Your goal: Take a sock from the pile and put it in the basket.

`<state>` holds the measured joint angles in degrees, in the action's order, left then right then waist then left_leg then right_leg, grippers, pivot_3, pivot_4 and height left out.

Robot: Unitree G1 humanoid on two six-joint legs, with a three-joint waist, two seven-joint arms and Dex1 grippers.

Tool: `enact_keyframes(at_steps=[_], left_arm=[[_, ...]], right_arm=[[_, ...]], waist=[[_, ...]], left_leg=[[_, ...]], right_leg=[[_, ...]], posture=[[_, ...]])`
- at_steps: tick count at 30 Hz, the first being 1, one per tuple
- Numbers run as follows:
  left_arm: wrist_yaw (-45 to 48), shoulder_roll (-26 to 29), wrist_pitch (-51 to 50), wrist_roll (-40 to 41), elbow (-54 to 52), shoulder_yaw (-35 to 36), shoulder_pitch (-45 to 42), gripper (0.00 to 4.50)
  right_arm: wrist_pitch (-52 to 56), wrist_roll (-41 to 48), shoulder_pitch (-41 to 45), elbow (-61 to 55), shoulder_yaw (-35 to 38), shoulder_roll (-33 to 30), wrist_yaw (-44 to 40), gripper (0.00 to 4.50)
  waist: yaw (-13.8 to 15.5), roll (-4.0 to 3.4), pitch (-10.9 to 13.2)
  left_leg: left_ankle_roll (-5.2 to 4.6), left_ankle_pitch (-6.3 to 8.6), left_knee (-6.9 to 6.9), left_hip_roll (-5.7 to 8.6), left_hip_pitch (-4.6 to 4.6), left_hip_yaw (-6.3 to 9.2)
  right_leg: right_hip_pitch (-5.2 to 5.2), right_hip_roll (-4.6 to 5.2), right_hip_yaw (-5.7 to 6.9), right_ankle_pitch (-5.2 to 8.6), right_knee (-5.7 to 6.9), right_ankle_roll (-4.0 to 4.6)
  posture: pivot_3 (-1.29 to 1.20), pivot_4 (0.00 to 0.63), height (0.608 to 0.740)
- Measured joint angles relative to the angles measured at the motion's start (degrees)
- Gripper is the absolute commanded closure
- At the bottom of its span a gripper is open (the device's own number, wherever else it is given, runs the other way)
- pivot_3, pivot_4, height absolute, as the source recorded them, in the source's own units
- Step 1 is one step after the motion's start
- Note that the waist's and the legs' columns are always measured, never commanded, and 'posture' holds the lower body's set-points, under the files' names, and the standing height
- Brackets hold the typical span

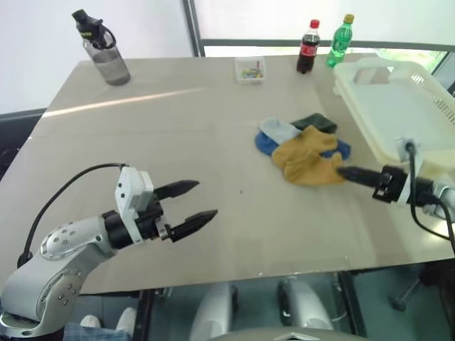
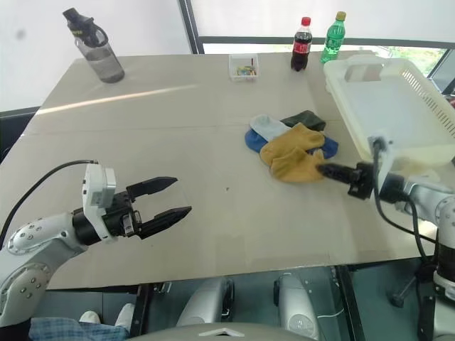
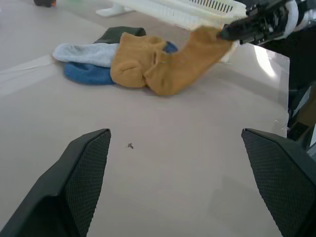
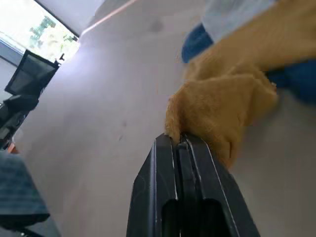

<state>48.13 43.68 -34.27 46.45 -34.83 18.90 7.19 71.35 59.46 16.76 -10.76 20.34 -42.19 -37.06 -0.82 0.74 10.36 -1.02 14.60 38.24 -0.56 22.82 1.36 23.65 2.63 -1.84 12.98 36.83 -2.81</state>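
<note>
One mustard sock [image 1: 310, 168] pinched in right hand [image 1: 343, 172]; left hand [image 1: 197, 203] wide apart.

bright window daylight, tabletop glare

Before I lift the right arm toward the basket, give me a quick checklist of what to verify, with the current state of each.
1. Right gripper shut on the mustard sock: ok, the fingers pinch its edge in the right wrist view.
2. Only one sock caught: cannot tell; the mustard sock's low end is still by the blue sock and the rest of the pile.
3. Sock off the table: not ok, its low end is still at the pile.
4. Basket ready to receive: ok, it looks empty and sits just beyond the right gripper.
5. Left gripper out of the way: ok, open and hovering well clear of the pile.
</note>
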Motion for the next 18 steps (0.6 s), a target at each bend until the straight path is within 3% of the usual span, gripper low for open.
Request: enact_keyframes(at_steps=[4,11,18], left_arm=[[0.8,0.0,0.1,-0.2,0.8,-0.6,-0.3,0.00],[2.0,0.8,0.1,-0.2,1.5,-1.3,-0.6,0.00],[2.7,0.9,0.1,-0.3,1.9,-1.5,-0.9,0.00]], right_arm=[[3.5,-1.2,-7.5,-2.1,-3.0,-2.9,0.5,4.49],[4.5,-2.3,-13.0,-3.9,-3.0,-9.3,-1.6,4.49],[-6.3,-9.9,-11.9,1.0,-0.6,-11.9,-3.9,4.49]], waist=[[0.1,0.04,0.0],[0.2,0.04,0.0],[0.0,0.05,0.0]], left_leg=[[0.00,0.00,0.01,0.00,0.03,0.02],[0.00,0.00,0.01,0.00,0.03,0.05],[0.00,0.00,0.03,-0.01,0.01,-0.01]], right_leg=[[0.00,0.03,0.02,0.05,-0.02,-0.08],[0.00,0.01,0.08,0.11,-0.03,-0.18],[0.01,-0.01,0.05,0.13,-0.03,-0.22]], posture=[[0.00,0.150,0.740],[0.00,0.150,0.740],[0.00,0.150,0.740]])
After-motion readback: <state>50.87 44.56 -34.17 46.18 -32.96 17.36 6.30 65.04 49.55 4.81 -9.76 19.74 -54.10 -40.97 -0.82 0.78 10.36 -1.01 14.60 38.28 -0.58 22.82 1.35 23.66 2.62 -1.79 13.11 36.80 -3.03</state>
